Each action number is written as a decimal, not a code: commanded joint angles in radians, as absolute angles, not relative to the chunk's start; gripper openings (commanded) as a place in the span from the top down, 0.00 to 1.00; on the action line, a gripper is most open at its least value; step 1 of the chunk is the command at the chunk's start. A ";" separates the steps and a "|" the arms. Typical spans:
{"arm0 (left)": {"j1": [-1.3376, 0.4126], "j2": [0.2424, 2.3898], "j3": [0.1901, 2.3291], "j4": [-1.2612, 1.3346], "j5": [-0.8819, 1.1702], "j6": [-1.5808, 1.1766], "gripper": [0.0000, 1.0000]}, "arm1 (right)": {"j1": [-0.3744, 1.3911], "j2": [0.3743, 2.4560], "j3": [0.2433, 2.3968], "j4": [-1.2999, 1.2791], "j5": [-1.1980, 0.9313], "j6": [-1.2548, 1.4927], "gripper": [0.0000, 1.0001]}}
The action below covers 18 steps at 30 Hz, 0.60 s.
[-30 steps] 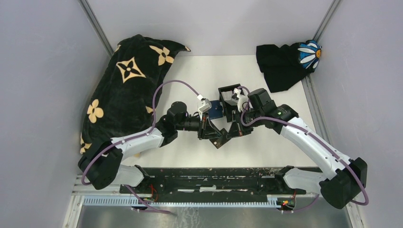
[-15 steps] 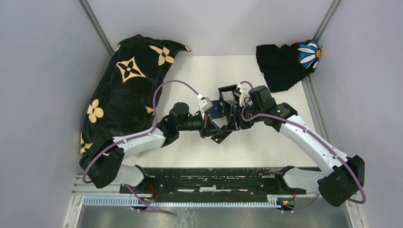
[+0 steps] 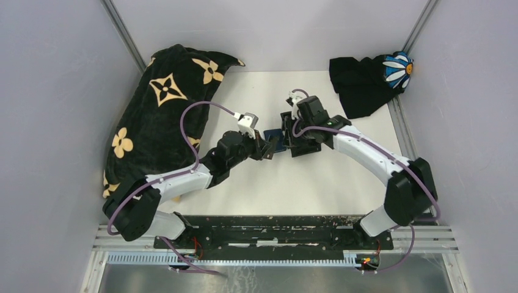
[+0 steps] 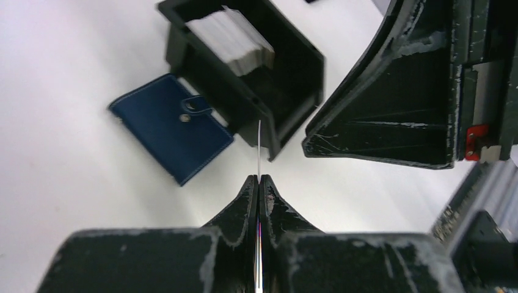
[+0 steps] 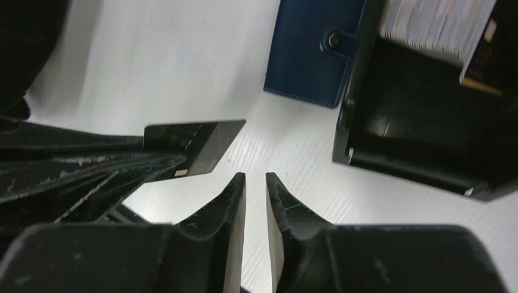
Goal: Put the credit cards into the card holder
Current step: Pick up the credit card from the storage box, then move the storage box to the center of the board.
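One card (image 5: 198, 146) clamped in left pincer (image 4: 258, 179), right pincer (image 5: 255, 177) slightly parted and empty, card holder (image 4: 168, 125) closed

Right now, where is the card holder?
In the left wrist view the card holder lies closed on the table, just left of the black tray, ahead of the left gripper.

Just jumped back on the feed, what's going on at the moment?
The left gripper is shut on one credit card, held clear of the table. The card holder lies closed but unsnapped on the table, right beside the black tray, which holds a stack of cards. The right gripper hovers close by, jaws slightly apart with nothing between them. The holder has not yet been opened.
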State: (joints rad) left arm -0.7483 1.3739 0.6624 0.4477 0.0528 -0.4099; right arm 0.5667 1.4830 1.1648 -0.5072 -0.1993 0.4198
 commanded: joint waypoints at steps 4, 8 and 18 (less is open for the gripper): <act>-0.693 1.440 0.667 0.523 -0.122 -0.515 0.97 | 0.621 1.729 1.403 -0.454 -0.029 0.354 0.86; -0.635 1.480 0.662 0.575 -0.076 -0.572 0.97 | 0.630 1.857 1.501 -0.488 0.019 0.328 0.92; -0.585 1.605 0.708 0.690 0.039 -0.639 0.97 | 0.631 2.027 1.622 -0.551 0.238 0.258 0.97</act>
